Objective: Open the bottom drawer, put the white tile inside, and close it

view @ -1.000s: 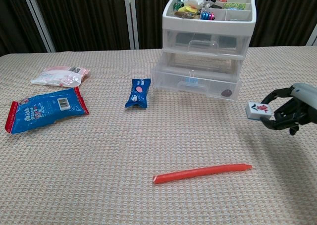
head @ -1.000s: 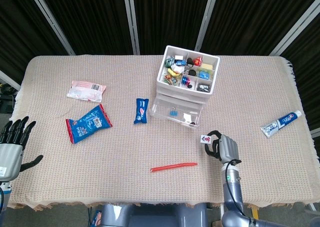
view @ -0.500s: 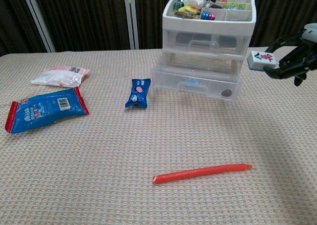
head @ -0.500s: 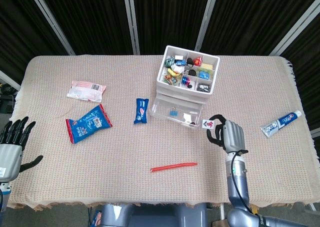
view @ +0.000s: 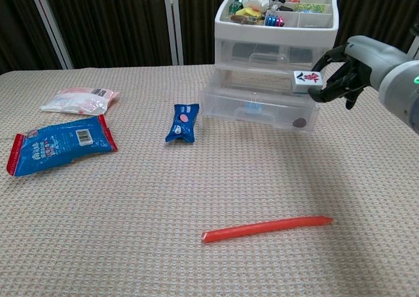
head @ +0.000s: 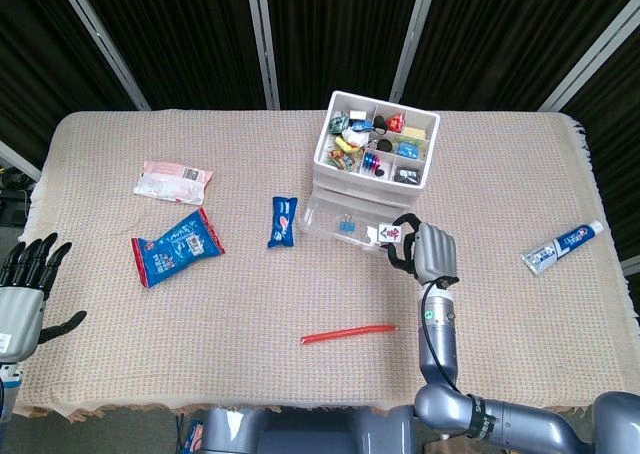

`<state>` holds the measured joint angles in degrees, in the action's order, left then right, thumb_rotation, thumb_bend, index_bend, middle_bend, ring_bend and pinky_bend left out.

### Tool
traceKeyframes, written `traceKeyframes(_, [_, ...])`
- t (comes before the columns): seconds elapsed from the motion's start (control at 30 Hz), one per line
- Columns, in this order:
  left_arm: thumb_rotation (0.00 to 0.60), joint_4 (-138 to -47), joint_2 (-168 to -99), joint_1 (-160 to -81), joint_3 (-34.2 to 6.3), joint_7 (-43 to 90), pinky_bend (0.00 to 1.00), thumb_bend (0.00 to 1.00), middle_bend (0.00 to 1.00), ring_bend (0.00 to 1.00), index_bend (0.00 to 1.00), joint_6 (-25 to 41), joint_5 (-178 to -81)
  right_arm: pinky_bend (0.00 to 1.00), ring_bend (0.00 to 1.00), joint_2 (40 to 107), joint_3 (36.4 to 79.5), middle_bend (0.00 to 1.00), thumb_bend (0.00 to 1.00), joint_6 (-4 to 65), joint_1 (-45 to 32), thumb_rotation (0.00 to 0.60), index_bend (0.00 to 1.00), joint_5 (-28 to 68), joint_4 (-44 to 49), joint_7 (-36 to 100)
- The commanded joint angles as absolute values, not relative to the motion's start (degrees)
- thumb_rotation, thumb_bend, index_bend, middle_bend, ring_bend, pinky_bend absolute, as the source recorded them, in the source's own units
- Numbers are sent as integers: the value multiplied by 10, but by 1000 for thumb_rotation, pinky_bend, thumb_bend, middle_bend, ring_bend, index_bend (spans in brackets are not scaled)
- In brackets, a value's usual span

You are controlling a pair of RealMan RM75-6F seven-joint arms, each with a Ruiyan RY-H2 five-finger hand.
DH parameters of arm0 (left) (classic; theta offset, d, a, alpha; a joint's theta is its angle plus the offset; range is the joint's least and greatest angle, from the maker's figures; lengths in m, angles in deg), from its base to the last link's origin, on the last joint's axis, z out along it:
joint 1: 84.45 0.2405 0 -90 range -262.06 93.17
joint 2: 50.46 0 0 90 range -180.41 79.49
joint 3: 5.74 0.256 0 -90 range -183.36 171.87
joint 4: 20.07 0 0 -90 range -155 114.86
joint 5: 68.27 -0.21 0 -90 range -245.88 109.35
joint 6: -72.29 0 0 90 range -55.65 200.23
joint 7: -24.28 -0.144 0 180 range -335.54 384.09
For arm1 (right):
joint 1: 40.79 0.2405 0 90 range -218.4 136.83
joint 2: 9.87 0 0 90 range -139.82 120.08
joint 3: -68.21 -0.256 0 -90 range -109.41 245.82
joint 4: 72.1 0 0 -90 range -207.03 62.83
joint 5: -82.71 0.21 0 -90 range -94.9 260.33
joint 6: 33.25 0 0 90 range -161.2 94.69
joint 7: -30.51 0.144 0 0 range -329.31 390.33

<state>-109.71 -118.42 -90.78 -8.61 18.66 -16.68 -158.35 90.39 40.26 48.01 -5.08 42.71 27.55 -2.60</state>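
The whole cloth-covered desk (head: 520, 304) is seen from high above in the head view, looking steeply down and forward to the dark curtains behind. The same desk (view: 131, 244) is viewed from low and close in the chest view, facing forward and tilted well down. Shared by both are the drawer unit (head: 372, 169) (view: 275, 61), the red stick (head: 347, 333) (view: 267, 229), the blue packets and the right hand (head: 428, 252) (view: 347, 68).
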Motion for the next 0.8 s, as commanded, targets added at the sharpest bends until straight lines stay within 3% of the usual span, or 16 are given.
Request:
traceKeyframes(0.03, [600,-1098,-1184,-908,-86,187,0,136,0,0,81,-166,-1584,589,813,916,401,849,261,486,-39,600,547,424,258,-32])
traceKeyframes(0.33, [600,-1099,-1184,-907,-85,185,0,139,0,0,81,-167,-1583,575,795,935,397,831,173,494,-28,600,480,415,239,-18])
traceKeyframes(0.47, [600,-1099,-1184,-907,-86,185,0,137,0,0,80,-167,-1582,496,742,935,394,781,171,496,-31,600,467,413,253,-3])
traceKeyframes(0.63, [600,-1099,-1184,-907,-86,186,0,137,0,0,81,-167,-1582,325,477,910,413,553,171,491,-54,600,439,377,308,34])
traceKeyframes(0.8, [600,-1098,-1185,-907,-86,185,0,137,0,0,80,-169,-1584,163,211,839,499,371,198,473,-103,600,408,262,365,92])
